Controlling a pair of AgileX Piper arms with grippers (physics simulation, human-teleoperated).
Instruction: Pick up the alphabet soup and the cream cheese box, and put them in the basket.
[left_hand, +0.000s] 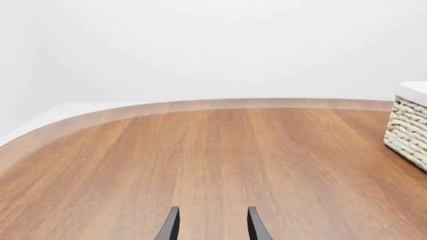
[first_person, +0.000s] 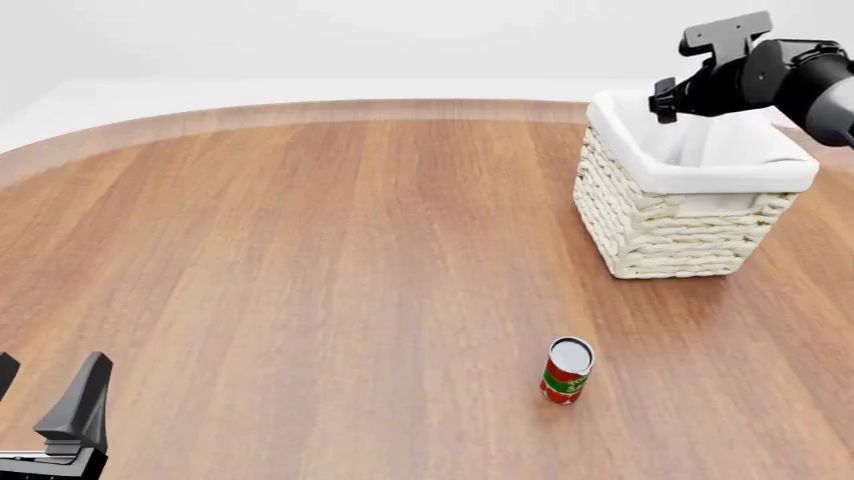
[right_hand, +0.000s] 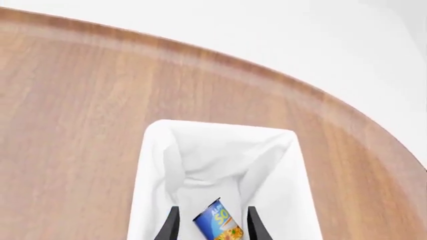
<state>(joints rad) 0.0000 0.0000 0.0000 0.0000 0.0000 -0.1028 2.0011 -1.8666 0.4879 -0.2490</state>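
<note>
The right pincer (right_hand: 211, 224) hangs over the basket (right_hand: 155, 175), fingers spread, with the alphabet soup (right_hand: 219, 221) lying in the basket below them; they are empty. The can's long axis lies tilted. The left pincer (left_hand: 211, 225) is spread, empty, near the desk's (first_person: 334, 250) near left corner.
</note>
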